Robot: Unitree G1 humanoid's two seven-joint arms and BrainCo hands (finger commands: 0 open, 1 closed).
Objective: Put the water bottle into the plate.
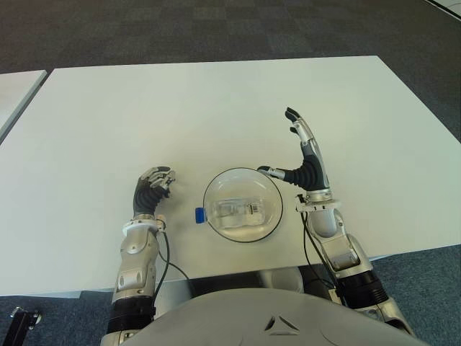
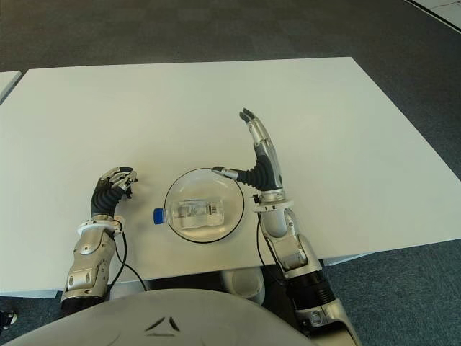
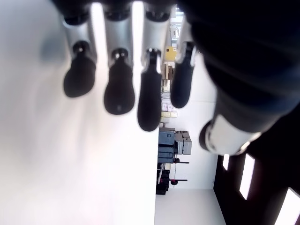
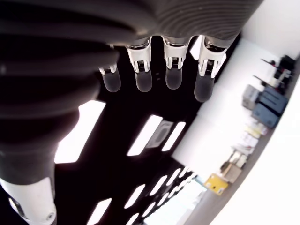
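A clear water bottle (image 1: 241, 211) with a blue cap (image 1: 199, 215) lies on its side in the round plate (image 1: 216, 189), its cap end sticking out over the plate's left rim. My right hand (image 1: 301, 155) stands just right of the plate, fingers stretched upward and thumb pointing over the rim; it holds nothing. My left hand (image 1: 153, 185) shows to the left of the plate, its fingers curled, with nothing in it.
The white table (image 1: 180, 108) stretches wide behind the plate. Its front edge runs close below the plate and hands. A second white surface (image 1: 14, 90) shows at the far left, across a gap. Dark carpet lies beyond the table.
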